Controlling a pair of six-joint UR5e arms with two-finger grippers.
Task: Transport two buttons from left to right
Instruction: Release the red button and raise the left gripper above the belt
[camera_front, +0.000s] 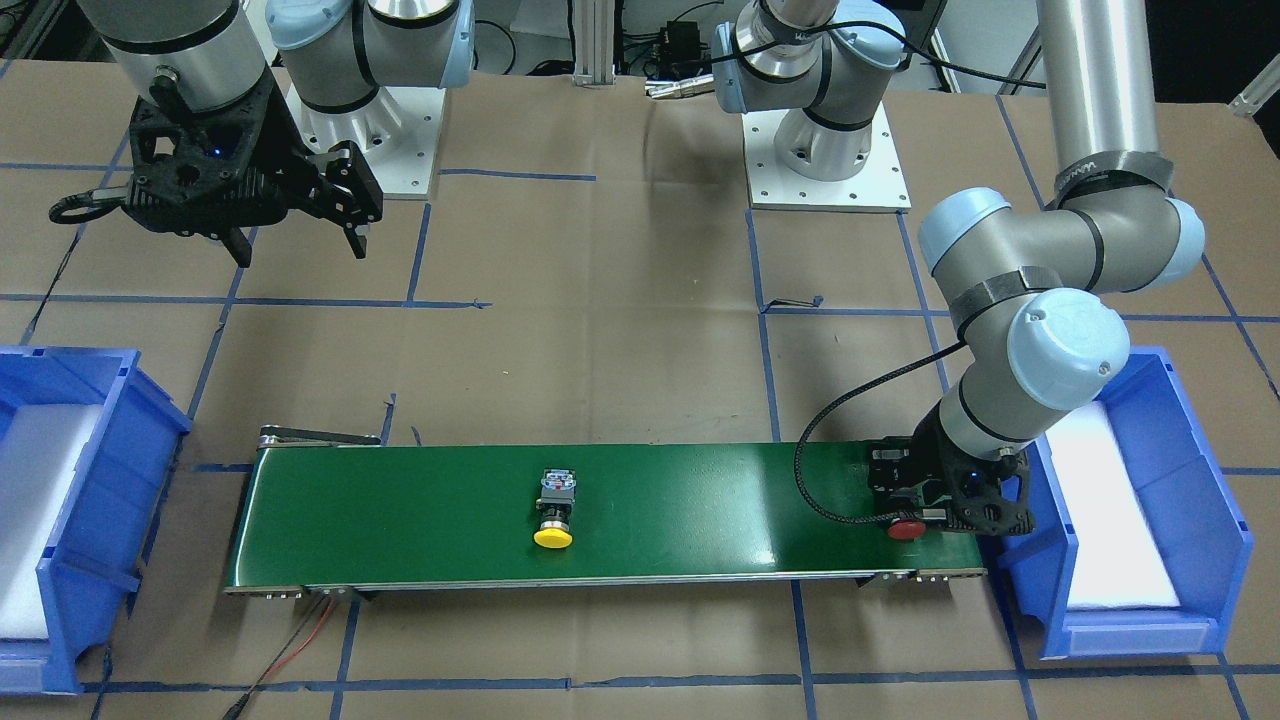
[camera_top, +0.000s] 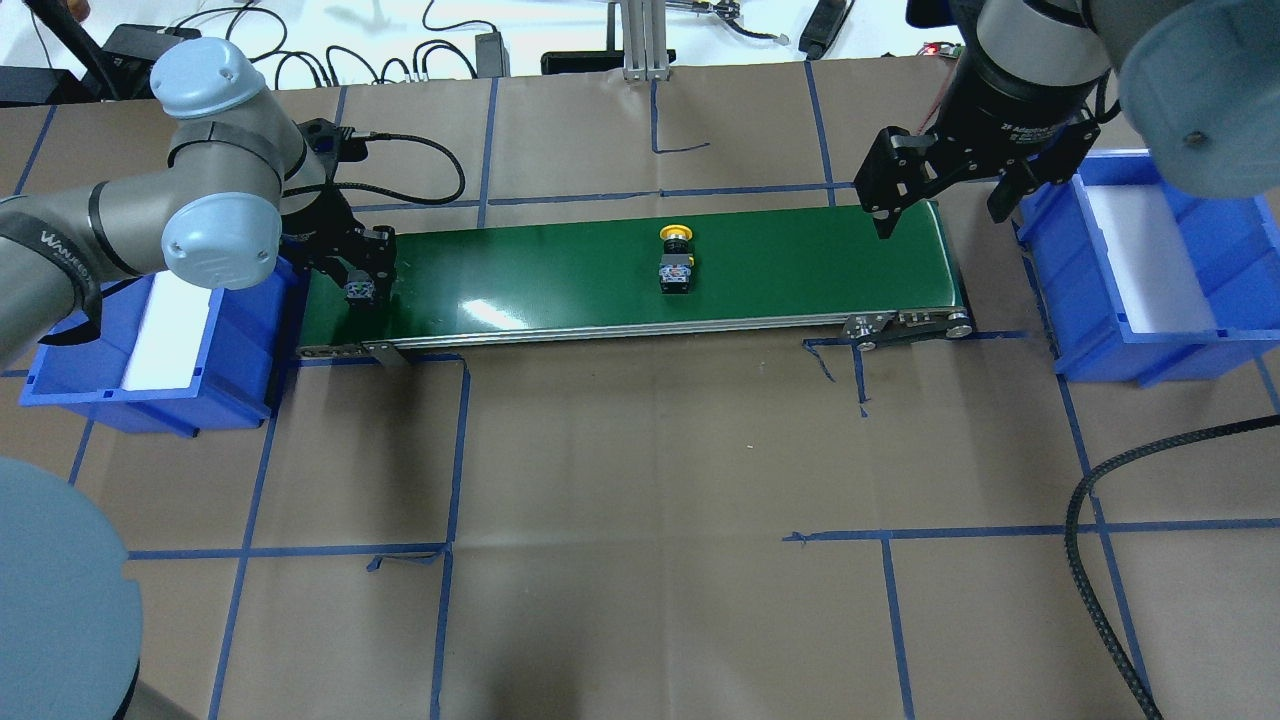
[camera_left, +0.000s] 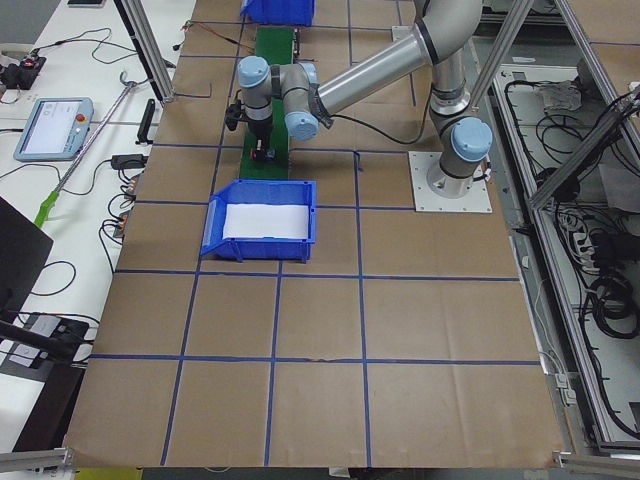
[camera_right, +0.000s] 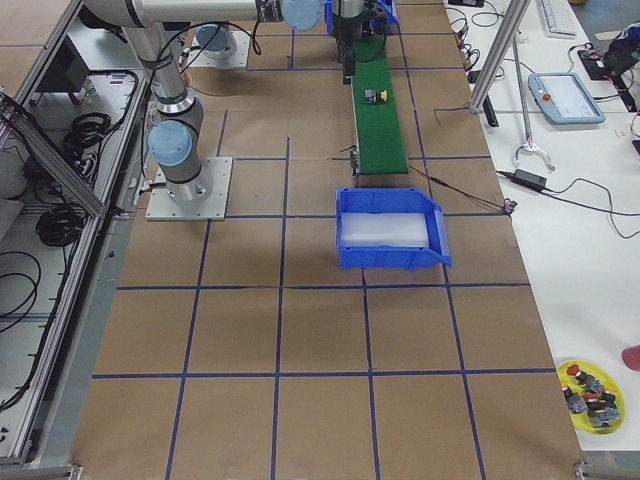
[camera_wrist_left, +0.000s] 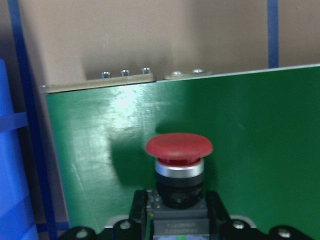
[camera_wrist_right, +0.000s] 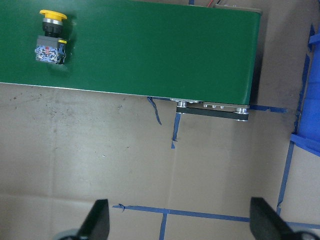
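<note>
The red-capped button lies on its side at the left end of the green conveyor belt, its body between the fingers of my left gripper, which is opening to let it go; its cap also shows in the front view. The yellow-capped button lies alone near the middle of the belt and shows in the right wrist view. My right gripper hangs open and empty above the belt's right end, well off the yellow button.
One blue bin with a white foam liner stands at the belt's left end, right beside my left gripper. A second blue bin stands at the right end. Brown paper with blue tape lines covers the table. A black cable crosses the near right.
</note>
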